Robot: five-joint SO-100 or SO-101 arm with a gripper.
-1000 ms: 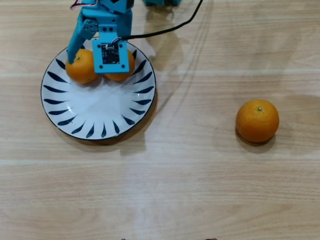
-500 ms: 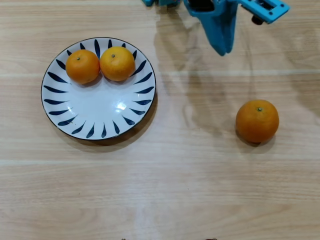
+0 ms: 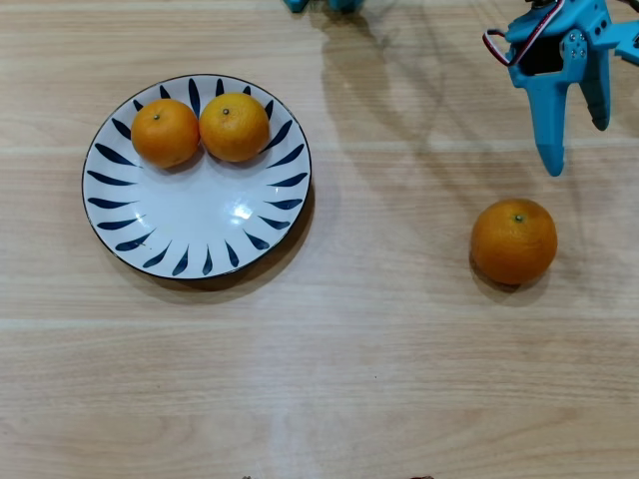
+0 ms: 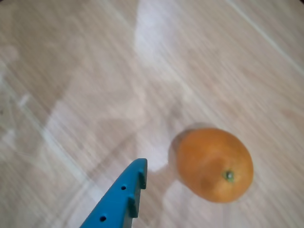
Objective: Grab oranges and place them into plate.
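Plate (image 3: 197,225): two oranges (image 3: 200,129) parked inside.
Last orange (image 3: 514,240): alone on desk (image 3: 399,379).
Fingers (image 3: 576,140): spread, empty, lining up above it.

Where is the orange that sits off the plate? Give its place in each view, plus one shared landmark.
Overhead view: lone orange on bare table, right of centre, below the gripper.
Wrist view: same orange, lower right, stem dot toward bottom right.
Shared landmark: blue gripper finger beside it.
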